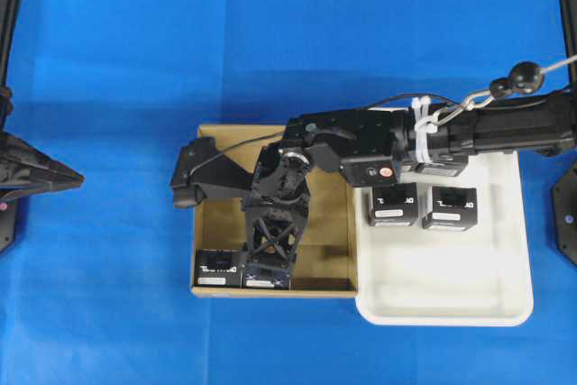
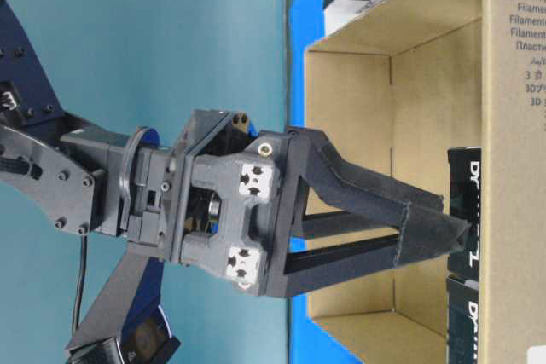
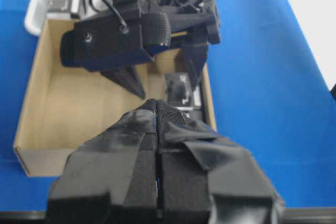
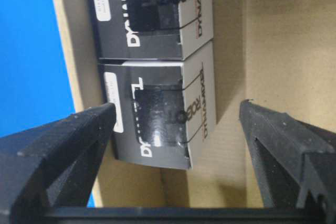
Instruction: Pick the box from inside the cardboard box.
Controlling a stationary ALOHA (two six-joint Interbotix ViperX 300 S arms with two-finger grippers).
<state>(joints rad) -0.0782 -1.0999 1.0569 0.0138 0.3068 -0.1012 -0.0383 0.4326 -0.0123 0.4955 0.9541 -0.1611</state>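
Where the cardboard box (image 1: 216, 214) meets its near wall, two small black boxes sit side by side on its floor, pushed against that wall. One of them, the box (image 4: 157, 121), lies straight ahead of the right pincer (image 4: 178, 140), framed between its two fingers in the right wrist view; its twin (image 4: 152, 17) touches it along one side. Both show white lettering and a small white label. From overhead, the twin that is clear of the arm (image 1: 217, 269) sits near the left end of that wall, and the other is largely hidden under the pincer.

Reaching across from the right, the right pincer (image 1: 270, 254) hangs over that box with its jaws spread wide, nothing between them, the fingers not touching the box as far as I can see. From table level its dark fingers (image 2: 375, 198) point into the open carton toward the black boxes.

Beside the carton, touching its right wall, lies a white tray (image 1: 451, 299) holding several more black boxes (image 1: 393, 205) (image 1: 450, 208), near each other. Everything rests on a blue surface (image 1: 108, 132).

Off at the left edge, the left pincer (image 1: 68, 176) stays well apart from the carton; in its own wrist view its taped fingers (image 3: 136, 156) are pressed together, gripping nothing.
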